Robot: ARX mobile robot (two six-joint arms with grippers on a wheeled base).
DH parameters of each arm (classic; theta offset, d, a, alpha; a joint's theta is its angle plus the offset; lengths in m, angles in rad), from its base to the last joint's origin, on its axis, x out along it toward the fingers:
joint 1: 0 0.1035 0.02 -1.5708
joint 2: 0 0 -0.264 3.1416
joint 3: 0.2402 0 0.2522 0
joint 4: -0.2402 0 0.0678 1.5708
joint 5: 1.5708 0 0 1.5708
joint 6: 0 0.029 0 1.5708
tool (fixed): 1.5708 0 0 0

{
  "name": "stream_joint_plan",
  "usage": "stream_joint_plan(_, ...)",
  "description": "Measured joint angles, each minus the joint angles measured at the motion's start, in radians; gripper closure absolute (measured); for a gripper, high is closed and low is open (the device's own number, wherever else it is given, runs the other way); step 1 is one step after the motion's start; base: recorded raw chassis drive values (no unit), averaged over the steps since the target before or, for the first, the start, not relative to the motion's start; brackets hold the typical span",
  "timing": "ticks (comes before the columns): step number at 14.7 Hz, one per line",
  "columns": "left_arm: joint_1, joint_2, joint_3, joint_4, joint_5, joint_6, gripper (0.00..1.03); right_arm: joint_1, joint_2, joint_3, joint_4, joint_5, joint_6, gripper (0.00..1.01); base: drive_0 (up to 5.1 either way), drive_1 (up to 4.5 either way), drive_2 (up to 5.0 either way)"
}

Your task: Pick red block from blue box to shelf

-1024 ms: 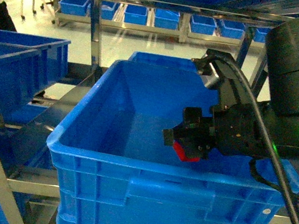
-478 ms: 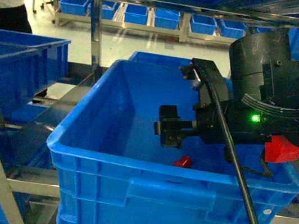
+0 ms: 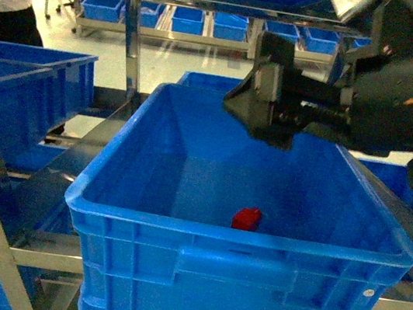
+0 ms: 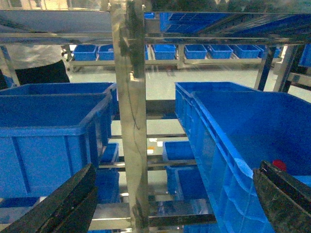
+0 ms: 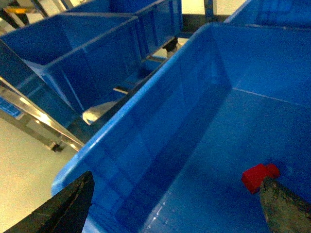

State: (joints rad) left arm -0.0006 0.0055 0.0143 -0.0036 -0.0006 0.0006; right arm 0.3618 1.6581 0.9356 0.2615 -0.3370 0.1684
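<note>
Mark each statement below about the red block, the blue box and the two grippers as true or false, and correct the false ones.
1. The red block lies on the floor of the blue box. True.
2. The right gripper holds the red block. False: it is open, above the box, and the block lies free below it.
3. The left gripper is inside the blue box. False: its wrist view shows it open outside the box, facing an upright of the shelf.
4. The blue box holds several blocks. False: only one red block is visible in it.
5. More blue crates stand beside the box. True.
</note>
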Motion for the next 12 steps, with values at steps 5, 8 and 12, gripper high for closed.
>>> stream_joint_plan(5,0.0,0.0,0.0,-0.001,0.0,0.0,0.05,-0.013,-0.053,-0.027,-0.004,-0.006,0.024,0.03,0.0,0.0,0.0)
stream_joint_plan(8,0.0,0.0,0.0,0.0,0.0,0.0,0.05,-0.035,-0.054,-0.067,-0.031,-0.01,0.055,0.03,0.0,0.0,0.0)
stream_joint_plan(12,0.0,0.0,0.0,0.0,0.0,0.0,0.05,-0.07,-0.176,-0.239,0.056,0.046,0.042,0.03,0.0,0.0,0.0)
